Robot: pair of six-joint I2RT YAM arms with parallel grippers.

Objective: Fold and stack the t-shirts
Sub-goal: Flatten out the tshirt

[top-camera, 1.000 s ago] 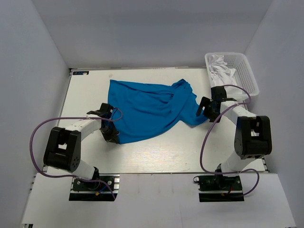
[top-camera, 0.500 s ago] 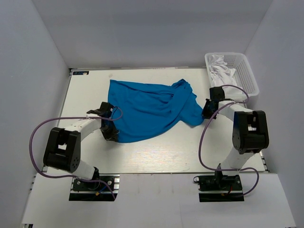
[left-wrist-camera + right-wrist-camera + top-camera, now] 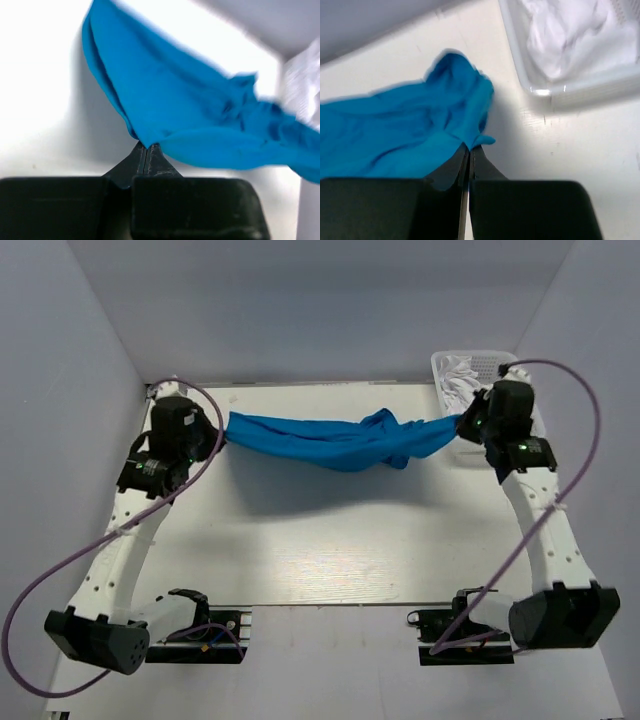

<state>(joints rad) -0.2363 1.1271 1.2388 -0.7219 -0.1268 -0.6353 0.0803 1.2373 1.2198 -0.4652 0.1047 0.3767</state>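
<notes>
While it hung above the desk (image 3: 330, 540), shirt (image 3: 340, 443): blue, bunched into a sagging band across the upper middle of the top view, its shadow on the desk below.
Left tool (image 3: 222, 436): upper left, closed tight on the shirt's left end; the wrist view showed both tips pinched together on a fold.
Right tool (image 3: 462, 426): upper right, closed tight on the shirt's right end, just beside the basket (image 3: 478, 354).
Basket: upper right corner of the desk, white cloth (image 3: 462, 375) inside.
</notes>
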